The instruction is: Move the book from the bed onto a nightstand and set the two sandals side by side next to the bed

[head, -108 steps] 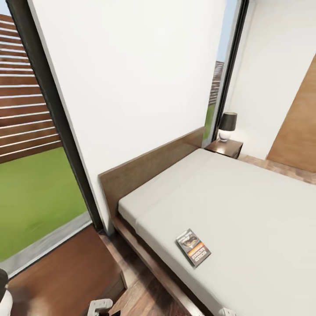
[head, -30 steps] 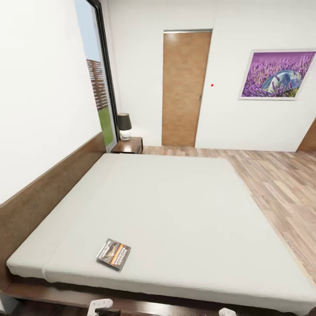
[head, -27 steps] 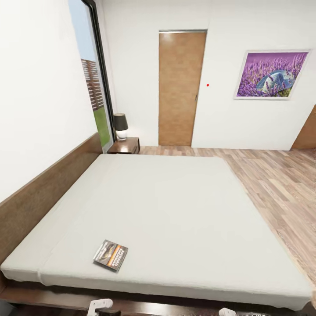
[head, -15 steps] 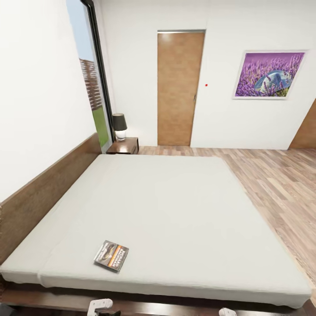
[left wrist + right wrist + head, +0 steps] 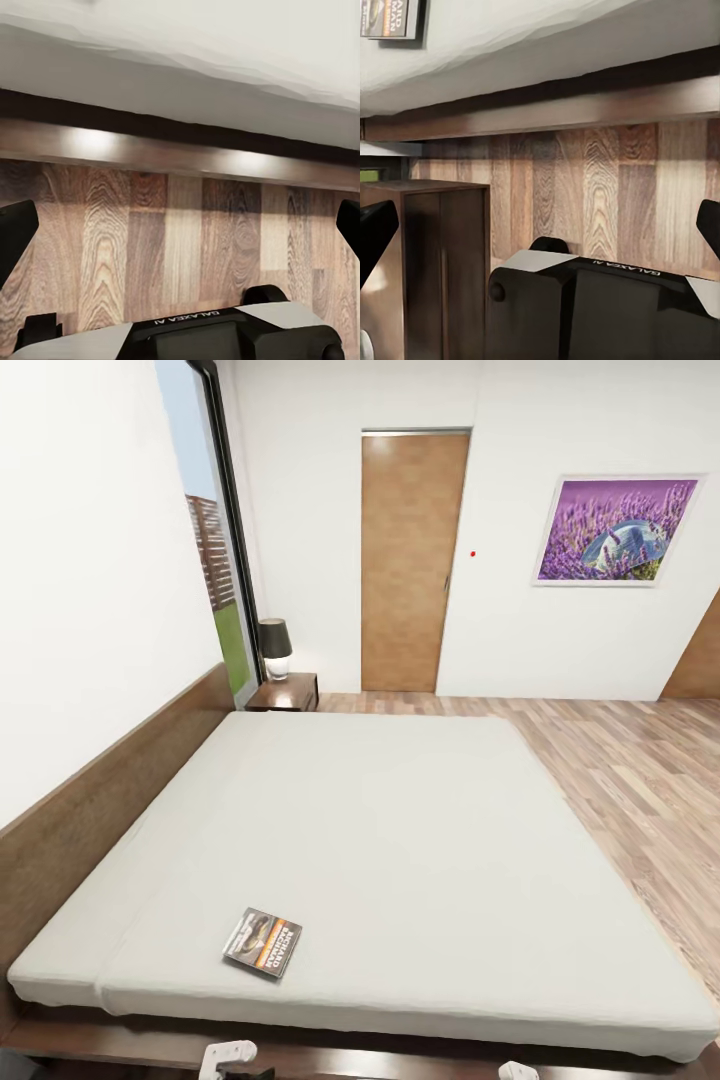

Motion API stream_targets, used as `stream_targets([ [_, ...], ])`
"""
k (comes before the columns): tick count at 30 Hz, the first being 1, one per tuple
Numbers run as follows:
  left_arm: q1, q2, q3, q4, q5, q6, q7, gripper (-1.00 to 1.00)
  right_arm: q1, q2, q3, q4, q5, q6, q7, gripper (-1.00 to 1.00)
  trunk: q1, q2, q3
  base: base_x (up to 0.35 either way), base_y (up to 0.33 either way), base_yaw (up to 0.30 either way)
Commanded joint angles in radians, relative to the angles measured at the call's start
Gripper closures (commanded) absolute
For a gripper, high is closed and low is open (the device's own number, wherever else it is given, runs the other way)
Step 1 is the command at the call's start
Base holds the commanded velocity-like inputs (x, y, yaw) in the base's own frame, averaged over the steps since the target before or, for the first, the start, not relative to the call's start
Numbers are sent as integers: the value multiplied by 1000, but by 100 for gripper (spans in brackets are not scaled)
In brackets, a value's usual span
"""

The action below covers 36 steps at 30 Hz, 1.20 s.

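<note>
Right, the book (image 5: pixel 262 942) lies flat on the bed (image 5: pixel 400 840), close to the mattress's near edge and toward the headboard (image 5: pixel 110 800) side, cover up, its long axis slanted across the mattress rather than square to the edge. White lettering runs along the orange-red band, and it reads "RICHARD BACHMAN", in two short lines. A corner of the book (image 5: pixel 390 19) also shows from the right wrist, resting just back from the mattress lip, with the dark bed frame (image 5: pixel 555 112) and wood-plank floor (image 5: pixel 607 195) below. Plenty of bare mattress spreads beyond the book, and open floor (image 5: pixel 640 780) runs along the bed's far side toward the brown door (image 5: pixel 412 560). A nightstand (image 5: pixel 285 692) with a dark-shaded lamp (image 5: pixel 275 648) sits at the far end of the headboard, beside the window (image 5: pixel 215 550); another dark wooden cabinet (image 5: pixel 427 247) stands close by the right arm. The lavender picture (image 5: pixel 615 530) hangs on the far wall. The left gripper (image 5: pixel 180 240) hangs over the floor with its dark fingers (image 5: pixel 15 232) spread wide, nothing between them, "GALAXEA" printed on its body; the right gripper (image 5: pixel 540 240) is likewise spread and empty.
</note>
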Motion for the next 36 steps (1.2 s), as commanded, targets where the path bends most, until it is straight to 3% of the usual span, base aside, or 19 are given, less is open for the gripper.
stream_targets([
  [1, -1, 0, 8, -1, -11, -2, -7, -100, -2, 0, 4, 5, -9, -6, 4, -100, 0, -2, -2, 0, 0, 0],
  [6, -2, 1, 2, -11, -13, 3, -30, -100, -2, 0, 4, 5, -9, -6, 4, -100, 0, -2, -2, 0, 0, 0],
  [9, -4, 0, 1, -53, -13, 61, -73, -100, -2, 0, 4, 5, -9, -6, 4, -100, 0, -2, -2, 0, 0, 0],
  [11, -6, -2, 1, -121, -13, 142, -100, -100, -2, 0, 4, 5, -9, -6, 4, -100, 0, -2, -2, 0, 0, 0],
  [14, -11, -9, -1, -338, -11, 355, -126, -100, -2, 0, 4, 5, -9, -6, 4, -100, 0, -2, -2, 0, 0, 0],
  [15, -12, -11, -1, -379, -11, 390, -128, -100, -2, 0, 4, 5, -9, -6, 4, -100, 0, -2, -2, 0, 0, 0],
  [18, -19, -29, -1, -620, -8, 586, -148, -100, -2, 0, 4, 5, -9, -6, 4, -100, 0, -2, -2, 0, 0, 0],
  [19, -22, -33, -1, -659, -8, 616, -155, -100, -2, 0, 4, 5, -9, -6, 4, -100, 0, -2, -2, 0, 0, 0],
  [21, -47, -44, -1, -796, -7, 736, -188, -100, -2, 0, 4, 5, -9, -6, 4, -100, 0, -2, -2, 0, 0, 0],
  [23, -85, -50, -1, -858, -5, 823, -210, -100, -2, 0, 4, 5, -9, -6, 4, -100, 0, -2, -2, 0, 0, 0],
  [25, -137, -65, -1, -890, 3, 888, -222, -100, -2, 0, 4, 5, -9, -6, 4, -100, 0, -2, -2, 0, 0, 0],
  [29, -223, -99, 0, -884, 34, 945, -224, -100, -2, 0, 4, 5, -9, -6, 4, -100, 0, -2, -2, 0, 0, 0],
  [36, -248, -108, 4, -836, 44, 958, -220, -100, -2, 0, 4, 5, -9, -6, 4, -100, 0, -2, -2, 0, 0, 0],
])
